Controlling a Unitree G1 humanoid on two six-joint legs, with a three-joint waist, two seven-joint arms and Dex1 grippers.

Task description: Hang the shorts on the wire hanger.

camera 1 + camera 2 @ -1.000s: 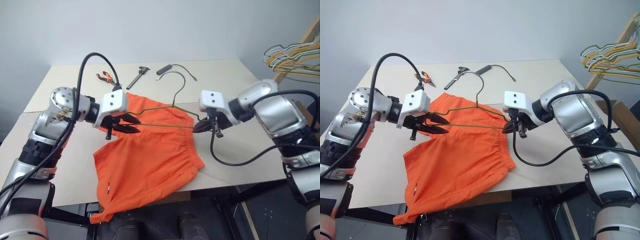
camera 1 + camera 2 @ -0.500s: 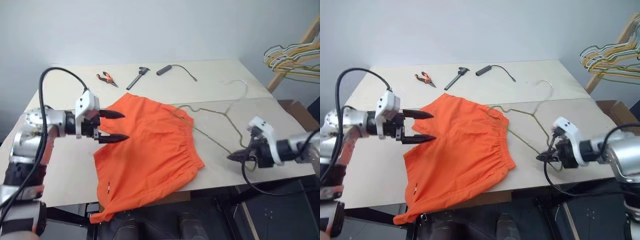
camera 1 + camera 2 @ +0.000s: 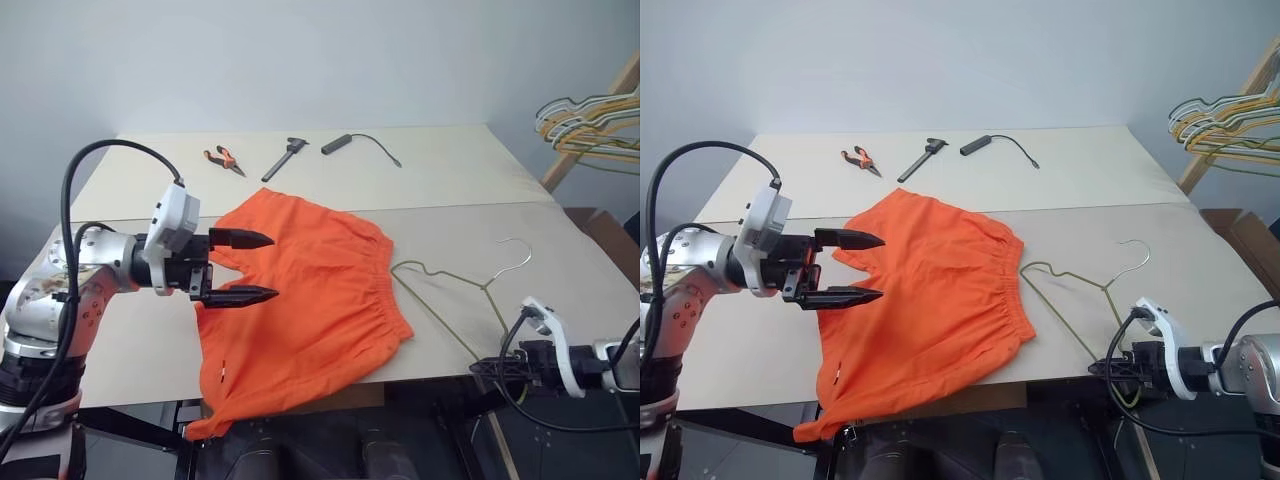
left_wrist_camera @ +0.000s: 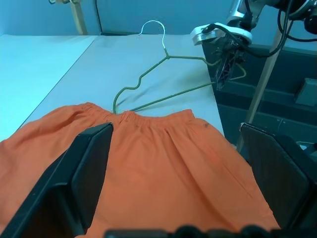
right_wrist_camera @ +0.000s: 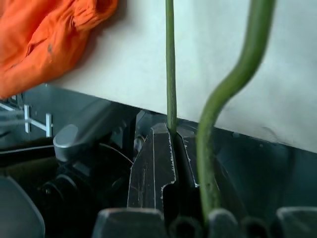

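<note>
The orange shorts (image 3: pixel 310 290) lie flat on the table, one leg hanging over the front edge. My left gripper (image 3: pixel 262 266) hovers open over their left side, holding nothing. The green wire hanger (image 3: pixel 450 292) lies on the table to the right of the shorts. One end reaches the waistband (image 4: pixel 129 116) and the hook (image 3: pixel 515 255) points away. My right gripper (image 3: pixel 490 368) is shut on the hanger's near corner, just below the table's front edge. In the right wrist view the wire (image 5: pixel 170 64) runs straight into the closed fingers (image 5: pixel 153 168).
Orange-handled pliers (image 3: pixel 222 158), a black tool (image 3: pixel 283 158) and a black handle with a cord (image 3: pixel 345 143) lie at the back of the table. A bunch of coloured hangers (image 3: pixel 590 115) hangs on a wooden rack at the far right.
My left gripper let go of the hanger, opened and drew back left. My right gripper pulled the hanger off the shorts, right and down to the table's front right edge.
</note>
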